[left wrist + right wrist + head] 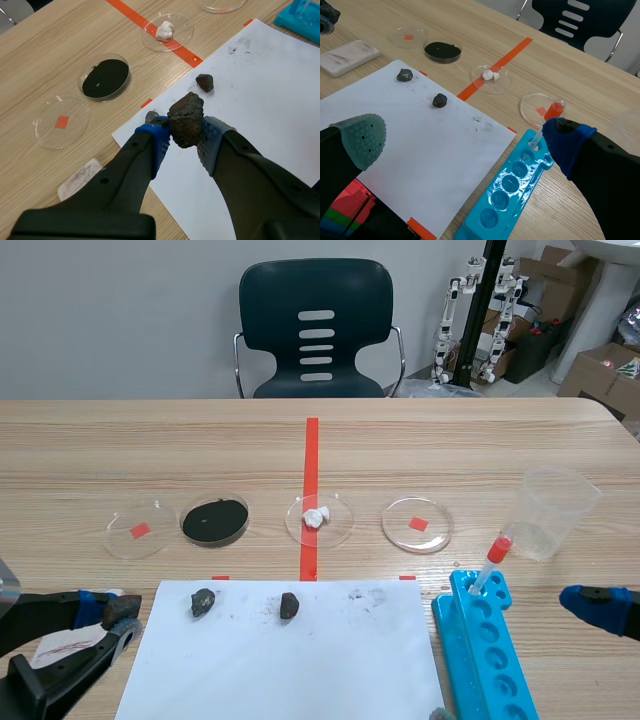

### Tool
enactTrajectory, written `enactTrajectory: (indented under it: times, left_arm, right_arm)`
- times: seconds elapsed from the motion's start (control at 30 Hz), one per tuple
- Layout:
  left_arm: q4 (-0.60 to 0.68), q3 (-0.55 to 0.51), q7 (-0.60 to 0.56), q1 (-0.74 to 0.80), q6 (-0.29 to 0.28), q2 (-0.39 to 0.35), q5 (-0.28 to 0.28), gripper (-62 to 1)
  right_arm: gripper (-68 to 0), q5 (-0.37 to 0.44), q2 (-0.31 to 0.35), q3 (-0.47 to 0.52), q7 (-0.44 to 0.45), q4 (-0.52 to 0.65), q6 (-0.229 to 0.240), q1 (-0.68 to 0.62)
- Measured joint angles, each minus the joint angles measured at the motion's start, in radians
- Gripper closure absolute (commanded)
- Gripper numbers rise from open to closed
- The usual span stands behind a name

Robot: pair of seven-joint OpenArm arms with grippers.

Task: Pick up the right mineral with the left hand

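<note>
the left claw [186, 141] is clamped on a dark brown rock [186, 119], held above the table by the left edge of the white paper [260, 90], while the right claw [465, 142] hangs with fingers wide apart beside the blue rack [510, 185]. a small rock [204, 82] and a second small rock [151, 116] lie apart on the paper. beyond sit a dish of black powder [105, 78] and a dish with white lumps [167, 32].

Rough dark-brown mineral [186, 119], angular lump, pinched between left gripper [186, 133] pads.
</note>
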Motion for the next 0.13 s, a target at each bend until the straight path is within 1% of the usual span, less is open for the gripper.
enactTrajectory:
  times: [0.13]
  left_arm:
    - [0.000,0.000,0.000,0.000,0.000,0.000,0.000,-7.0]
  right_arm:
    - [-67.9,0.000,0.000,0.000,0.000,0.000,0.000,0.000]
